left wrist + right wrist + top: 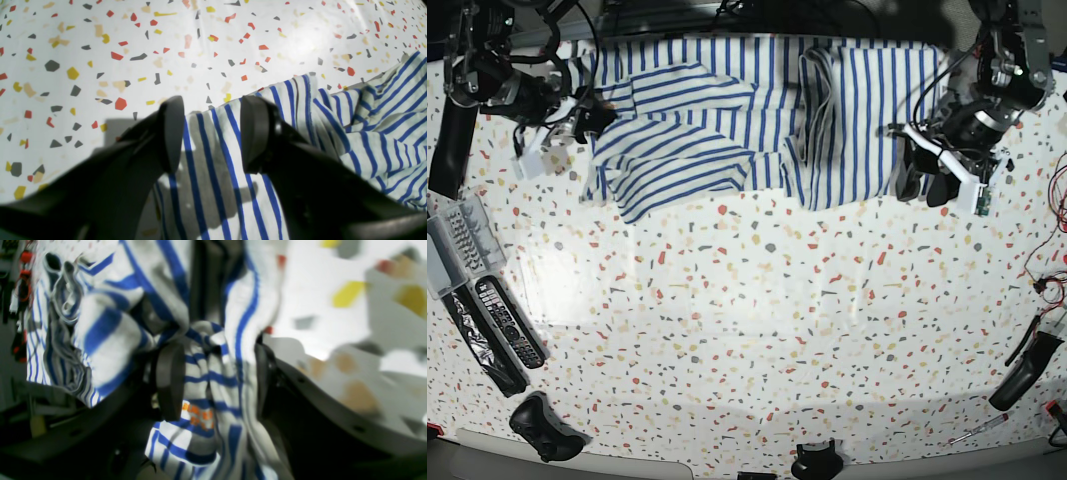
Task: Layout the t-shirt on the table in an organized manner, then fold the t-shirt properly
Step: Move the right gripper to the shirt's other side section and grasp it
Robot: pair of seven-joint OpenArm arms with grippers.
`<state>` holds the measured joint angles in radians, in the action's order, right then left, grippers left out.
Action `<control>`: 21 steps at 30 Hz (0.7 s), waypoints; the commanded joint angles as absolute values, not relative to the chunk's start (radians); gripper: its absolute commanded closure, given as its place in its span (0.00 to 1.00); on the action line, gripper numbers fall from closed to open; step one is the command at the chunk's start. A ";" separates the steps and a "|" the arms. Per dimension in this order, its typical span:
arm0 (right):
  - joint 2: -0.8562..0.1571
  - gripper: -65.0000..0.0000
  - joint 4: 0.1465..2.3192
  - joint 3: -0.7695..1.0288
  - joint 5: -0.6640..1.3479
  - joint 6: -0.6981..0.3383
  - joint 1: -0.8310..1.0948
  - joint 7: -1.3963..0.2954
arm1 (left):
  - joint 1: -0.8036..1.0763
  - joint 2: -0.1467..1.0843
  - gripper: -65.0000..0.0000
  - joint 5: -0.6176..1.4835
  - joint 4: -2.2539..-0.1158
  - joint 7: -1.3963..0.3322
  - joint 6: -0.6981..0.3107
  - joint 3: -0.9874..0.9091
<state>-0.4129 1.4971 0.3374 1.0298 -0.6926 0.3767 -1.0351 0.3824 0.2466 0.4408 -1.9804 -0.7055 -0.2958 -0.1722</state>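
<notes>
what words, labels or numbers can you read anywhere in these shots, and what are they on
None can be read.
Orange print on the t-shirt, between the right gripper's fingers: too blurred to read.
Buttons on the remote controls at the table edge: too small to read.
White tag on the left gripper: nothing legible.

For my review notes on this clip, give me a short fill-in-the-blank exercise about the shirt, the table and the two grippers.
1. The t-shirt is white with thin ____ stripes.
2. In the base view the t-shirt lies along the table's ____ edge.
3. The left gripper has its jaws ____ above a flat part of the cloth.
4. Bunched cloth fills the gap of the ____ gripper.

Missing words: blue; far; open; right
</notes>
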 commanded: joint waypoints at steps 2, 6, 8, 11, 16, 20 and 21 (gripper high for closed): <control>-0.424 0.62 1.506 0.326 1.028 -0.698 0.377 -1.046 | 0.380 0.253 0.61 0.453 -1.998 -0.679 -0.299 -0.177; -0.424 1.00 1.506 0.333 1.025 -0.698 0.377 -1.017 | 0.380 0.253 0.61 0.453 -1.998 -0.679 -0.299 -0.177; -0.424 1.00 1.506 0.334 1.025 -0.698 0.377 -0.994 | 0.380 0.253 0.61 0.452 -1.998 -0.679 -0.299 -0.177; -0.424 1.00 1.506 0.334 1.024 -0.698 0.374 -1.002 | 0.380 0.253 0.61 0.446 -1.998 -0.679 -0.299 -0.177; -0.436 0.77 1.506 0.334 1.021 -0.698 0.371 -1.081 | 0.381 0.253 0.61 0.415 -1.989 -0.680 -0.299 -0.177; -0.477 0.45 1.506 0.334 1.006 -0.698 0.371 -1.081 | 0.382 0.253 0.61 0.416 -1.987 -0.680 -0.299 -0.177; -0.487 0.43 1.506 0.334 1.003 -0.698 0.368 -1.082 | 0.382 0.253 0.61 0.416 -1.987 -0.680 -0.299 -0.177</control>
<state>-0.4694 1.4986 0.3279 1.0222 -0.7013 0.3721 -1.0786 0.3847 0.2466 0.4099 -1.9717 -0.7059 -0.2958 -0.1722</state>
